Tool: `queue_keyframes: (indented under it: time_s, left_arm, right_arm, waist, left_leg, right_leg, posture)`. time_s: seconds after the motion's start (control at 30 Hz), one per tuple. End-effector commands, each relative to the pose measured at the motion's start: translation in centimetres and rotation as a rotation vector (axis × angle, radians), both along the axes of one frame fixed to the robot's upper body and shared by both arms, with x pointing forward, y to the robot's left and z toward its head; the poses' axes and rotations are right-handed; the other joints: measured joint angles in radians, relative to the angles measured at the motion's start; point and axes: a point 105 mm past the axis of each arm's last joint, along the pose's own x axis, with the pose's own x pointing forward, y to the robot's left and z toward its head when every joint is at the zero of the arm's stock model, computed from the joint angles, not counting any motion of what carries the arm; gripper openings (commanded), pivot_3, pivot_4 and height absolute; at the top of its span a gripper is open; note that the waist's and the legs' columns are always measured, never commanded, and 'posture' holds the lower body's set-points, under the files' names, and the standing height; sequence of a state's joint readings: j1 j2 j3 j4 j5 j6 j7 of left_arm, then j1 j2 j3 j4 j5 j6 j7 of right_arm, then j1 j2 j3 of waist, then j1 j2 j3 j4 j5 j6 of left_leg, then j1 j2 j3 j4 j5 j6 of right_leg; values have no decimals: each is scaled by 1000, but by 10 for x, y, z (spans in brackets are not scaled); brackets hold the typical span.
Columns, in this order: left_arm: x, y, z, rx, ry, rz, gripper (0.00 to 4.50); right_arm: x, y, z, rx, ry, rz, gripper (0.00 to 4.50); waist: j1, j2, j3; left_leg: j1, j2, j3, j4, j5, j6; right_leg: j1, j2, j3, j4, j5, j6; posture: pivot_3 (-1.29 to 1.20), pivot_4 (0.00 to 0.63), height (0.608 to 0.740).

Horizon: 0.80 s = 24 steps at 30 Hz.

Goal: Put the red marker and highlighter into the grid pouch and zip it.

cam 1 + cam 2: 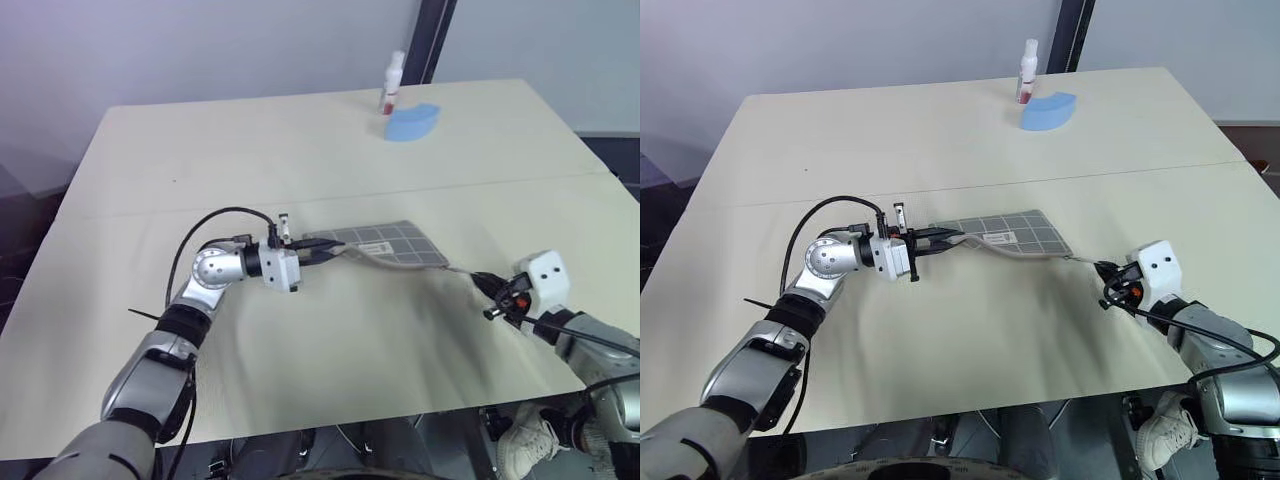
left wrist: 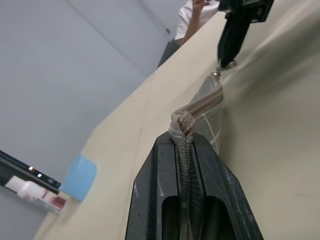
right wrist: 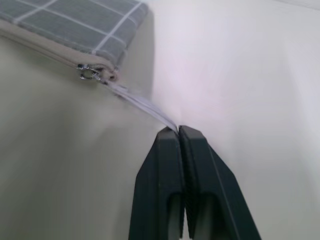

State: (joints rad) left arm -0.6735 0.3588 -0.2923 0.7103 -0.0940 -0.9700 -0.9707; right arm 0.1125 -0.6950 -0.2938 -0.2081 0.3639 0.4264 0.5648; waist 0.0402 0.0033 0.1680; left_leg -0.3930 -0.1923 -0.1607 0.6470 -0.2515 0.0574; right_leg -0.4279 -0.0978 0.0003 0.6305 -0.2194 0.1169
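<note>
The grid pouch is held up off the table at its left end, grey with white lines. My left gripper is shut on its left end, and the fabric is pinched between the black fingers. My right gripper is shut on the thin cord pull, which runs taut to the zipper slider at the pouch's right end. The pouch's tan edge looks closed along its length. The red marker and the highlighter are hidden from view.
A white bottle with a red label and a blue fan-shaped piece sit at the table's far side. The table's near edge runs just below both arms. A person in white shows beyond the table.
</note>
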Motion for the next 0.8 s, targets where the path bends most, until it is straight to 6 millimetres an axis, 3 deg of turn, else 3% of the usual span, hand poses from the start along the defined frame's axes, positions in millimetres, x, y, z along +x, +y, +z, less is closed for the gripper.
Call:
queue_keyframes:
  time_s: [0.03,0.13,0.23,0.27,0.33,0.43,0.5,0.63,0.73,0.8]
  left_arm:
    - [11,17,7,-78,126,53,1027]
    - [13,19,6,-81,143,66,2525]
    - [19,29,11,-172,257,106,4108]
    - [20,33,11,-192,290,117,4491]
    - [25,47,11,-235,368,164,4500]
    - [33,69,15,-298,448,237,4500]
    - [42,84,16,-347,507,317,4500]
    - [56,117,-3,-353,618,522,4500]
    - [61,129,-10,-372,677,594,4500]
    - [60,132,-8,-393,708,580,4500]
  right_arm:
    - [2,-14,8,-38,-35,-46,0]
    - [3,-11,12,-42,-54,-34,1291]
    - [-3,-9,21,-24,-61,20,2860]
    - [-6,-7,25,-23,-69,49,3304]
    - [-16,-5,29,-14,-55,98,4366]
    - [-33,-2,32,-31,-34,171,4444]
    - [-47,11,36,22,-7,255,4444]
    - [-66,42,43,56,-6,381,4444]
    - [-65,53,42,39,-30,400,4444]
    - [-53,50,40,-52,-83,377,4444]
  waist:
    - [0,0,0]
    - [0,0,0]
    - [0,0,0]
    - [0,0,0]
    - [0,0,0]
    - [1,0,0]
    - [2,0,0]
    - [0,0,0]
    - [1,0,0]
    - [1,-1,1]
  left_leg:
    - [0,0,0,0,0,0]
    - [0,0,0,1,0,1]
    - [0,0,0,1,1,1]
    - [0,0,0,1,1,1]
    - [0,0,0,0,1,1]
    - [0,0,0,0,1,1]
    - [0,0,0,0,0,0]
    - [0,0,0,0,-1,0]
    - [1,0,0,1,-1,-1]
    - [1,0,0,1,-1,-1]
  right_leg:
    - [0,0,0,0,0,0]
    - [0,0,0,0,0,0]
    - [0,0,0,0,0,0]
    - [0,0,0,0,0,0]
    - [0,0,0,0,0,0]
    - [0,0,0,0,0,0]
    - [0,0,0,0,0,0]
    - [0,0,0,0,0,0]
    - [1,1,1,0,0,0]
    - [1,1,1,0,0,0]
  posture:
    - [0,150,739]
    - [0,150,739]
    - [0,150,739]
    - [0,150,739]
    - [0,150,739]
    - [0,150,739]
    - [0,150,739]
    - [0,150,739]
    - [0,150,739]
    - [0,150,739]
